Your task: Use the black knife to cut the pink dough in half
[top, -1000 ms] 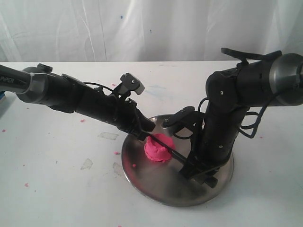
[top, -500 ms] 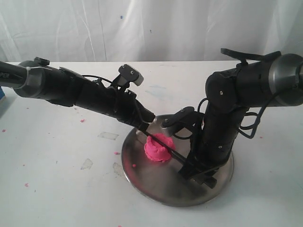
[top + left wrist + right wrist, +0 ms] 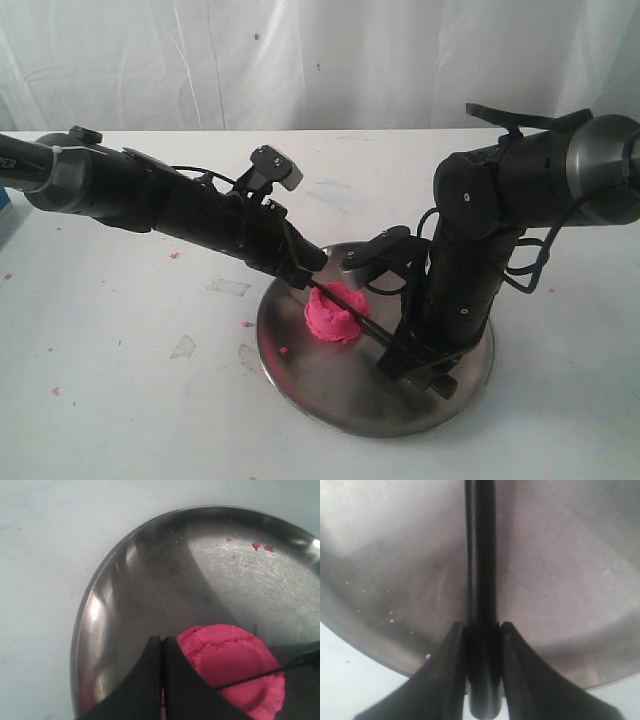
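The pink dough [image 3: 335, 318] is one round mound with a dimpled top on the steel plate [image 3: 330, 400]. The black knife [image 3: 360, 322] lies slanted across the mound's top. My right gripper [image 3: 405, 350] is shut on its handle over the plate's right side. In the right wrist view the handle [image 3: 480, 555] runs between the fingers of the gripper [image 3: 482, 627]. My left gripper [image 3: 305, 280] is shut at the dough's far-left edge. The left wrist view shows its tip [image 3: 162, 640] beside the dough [image 3: 235, 655], and the thin blade [image 3: 280, 666] crossing the mound. The blade's tip is hidden.
Tiny pink crumbs [image 3: 246, 324] dot the white table left of the plate, and a few [image 3: 256, 544] lie on the plate [image 3: 125, 580]. Clear tape scraps [image 3: 228, 287] lie to the left. A white curtain hangs behind. A blue object [image 3: 3, 200] sits at the left edge.
My left arm lifted a little and then settled partway back down, with its shut tip staying at the dough's far-left edge. The right arm, the knife and the dough have not moved.
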Robot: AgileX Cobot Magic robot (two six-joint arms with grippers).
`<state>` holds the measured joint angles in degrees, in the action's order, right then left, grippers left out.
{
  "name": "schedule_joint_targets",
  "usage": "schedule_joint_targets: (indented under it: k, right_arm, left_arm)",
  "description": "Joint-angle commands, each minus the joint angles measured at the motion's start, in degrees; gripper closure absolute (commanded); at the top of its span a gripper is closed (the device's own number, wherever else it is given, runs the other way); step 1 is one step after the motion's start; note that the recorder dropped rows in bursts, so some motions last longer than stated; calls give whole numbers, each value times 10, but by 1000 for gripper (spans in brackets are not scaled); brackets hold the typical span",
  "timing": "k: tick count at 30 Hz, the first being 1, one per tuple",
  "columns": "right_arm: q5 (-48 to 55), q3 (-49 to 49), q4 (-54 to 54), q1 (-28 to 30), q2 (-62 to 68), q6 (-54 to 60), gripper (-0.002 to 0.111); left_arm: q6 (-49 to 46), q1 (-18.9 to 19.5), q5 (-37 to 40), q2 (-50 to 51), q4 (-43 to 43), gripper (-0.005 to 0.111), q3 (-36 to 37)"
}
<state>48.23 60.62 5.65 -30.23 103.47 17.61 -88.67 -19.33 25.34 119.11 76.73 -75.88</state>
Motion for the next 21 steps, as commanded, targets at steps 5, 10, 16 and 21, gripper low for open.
schedule_joint_targets:
  k: [5, 10, 16, 21]
  right_arm:
    - [-6, -2, 1, 0, -1, 2, 108]
    - [-6, -2, 1, 0, -1, 2, 108]
    - [-6, -2, 1, 0, -1, 2, 108]
    - [-6, -2, 1, 0, -1, 2, 108]
  left_arm:
    - [43, -1, 7, -8, 3, 107, 5]
    - [168, -1, -17, -17, -57, 107, 5]
    - [184, -1, -5, -18, -79, 107, 9]
    - [183, -1, -20, -18, -79, 107, 16]
